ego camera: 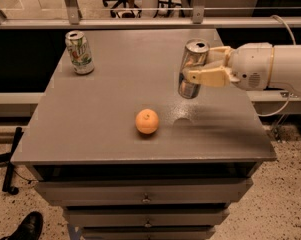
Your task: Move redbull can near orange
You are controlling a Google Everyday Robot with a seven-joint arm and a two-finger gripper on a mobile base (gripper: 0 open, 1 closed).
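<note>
Gripper (pixel 194 70) clenched on redbull can (pixel 194 57), up off table (pixel 115 49), right of orange (pixel 147 121). Lower it upright just beside orange, w/o nudging it.

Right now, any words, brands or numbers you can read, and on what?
No text is readable.
redbull can, held by the gripper above the table, right side: dark markings, too blurred to read.
white-and-green can, back left: green print, too blurred to read.
</note>
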